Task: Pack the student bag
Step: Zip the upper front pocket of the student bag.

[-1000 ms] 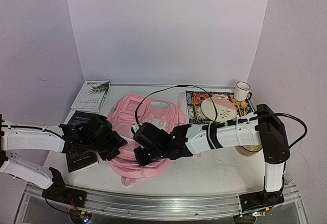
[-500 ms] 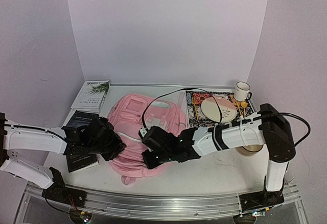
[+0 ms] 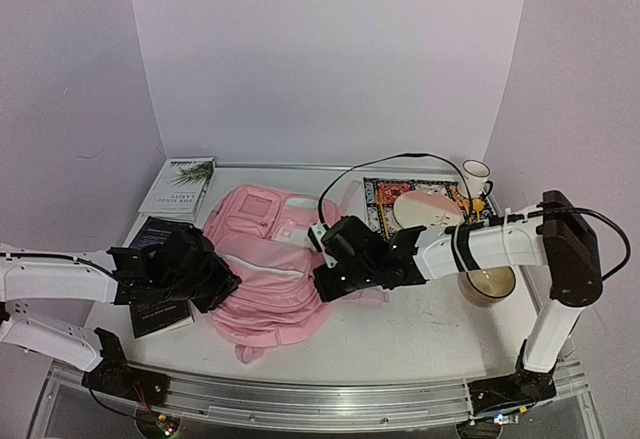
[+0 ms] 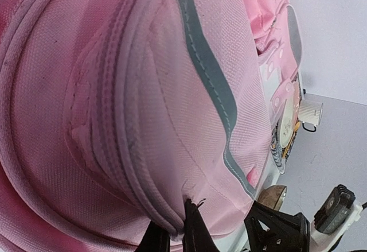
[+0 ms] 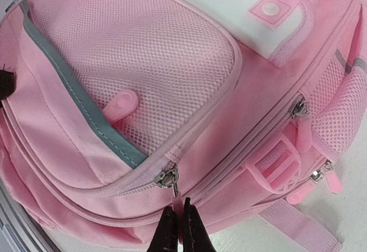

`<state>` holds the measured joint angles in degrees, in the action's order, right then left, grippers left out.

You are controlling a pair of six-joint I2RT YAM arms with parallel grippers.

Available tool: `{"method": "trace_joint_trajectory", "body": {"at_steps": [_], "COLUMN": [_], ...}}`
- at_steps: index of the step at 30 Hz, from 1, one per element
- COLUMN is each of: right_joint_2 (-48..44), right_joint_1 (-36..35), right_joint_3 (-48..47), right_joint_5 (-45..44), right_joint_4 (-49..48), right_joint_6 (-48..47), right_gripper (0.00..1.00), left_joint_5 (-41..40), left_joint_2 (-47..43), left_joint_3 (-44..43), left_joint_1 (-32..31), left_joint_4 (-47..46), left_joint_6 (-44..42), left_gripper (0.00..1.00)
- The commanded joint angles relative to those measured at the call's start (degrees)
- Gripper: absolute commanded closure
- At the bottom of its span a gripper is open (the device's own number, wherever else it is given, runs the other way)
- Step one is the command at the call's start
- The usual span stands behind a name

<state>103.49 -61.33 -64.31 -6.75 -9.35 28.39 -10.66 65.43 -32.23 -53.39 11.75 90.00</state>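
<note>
The backpack (image 3: 262,259) is laid flat in the middle of the table (image 3: 400,337), front pockets up, between the two arms. The left gripper (image 4: 172,232) is closed narrowly on a seam fold at the backpack's left edge. The right gripper (image 5: 178,217) is pinched almost shut on the pink tab of a zip pull (image 5: 168,178) at the right side. A white book (image 3: 178,187) and a black book (image 3: 155,234) are seen at the left, and a plate (image 3: 425,209) and a mug (image 3: 474,175) at the far right.

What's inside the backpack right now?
Nothing visible. On the student bag, the front pocket zips look closed, with a zip pull by the right end effector. Fabric covers the interior; contents unknown.
</note>
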Motion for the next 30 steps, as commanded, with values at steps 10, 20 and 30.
{"method": "trace_joint_trajectory", "body": {"at_steps": [10,20,30], "right_joint_2": [-0.96,-7.76,-5.05], "right_joint_1": [5.43,6.79,9.47], "right_joint_3": [-2.12,6.53,14.52], "right_joint_5": [-3.33,-4.88,4.29], "right_joint_4": [4.05,1.77,-10.13], "right_joint_6": [-4.53,-2.02,3.78], "right_gripper": [0.90,0.69,0.64], "left_joint_5": [-1.13,-5.28,-4.32], "left_joint_2": [-0.84,0.00,1.03], "left_joint_3": [-2.81,-4.69,-4.15], "left_joint_1": [0.48,0.48,0.46], "left_joint_4": [6.80,6.40,4.61], "left_joint_6": [-3.66,-2.15,-1.11], "left_gripper": [1.00,1.00,1.00]}}
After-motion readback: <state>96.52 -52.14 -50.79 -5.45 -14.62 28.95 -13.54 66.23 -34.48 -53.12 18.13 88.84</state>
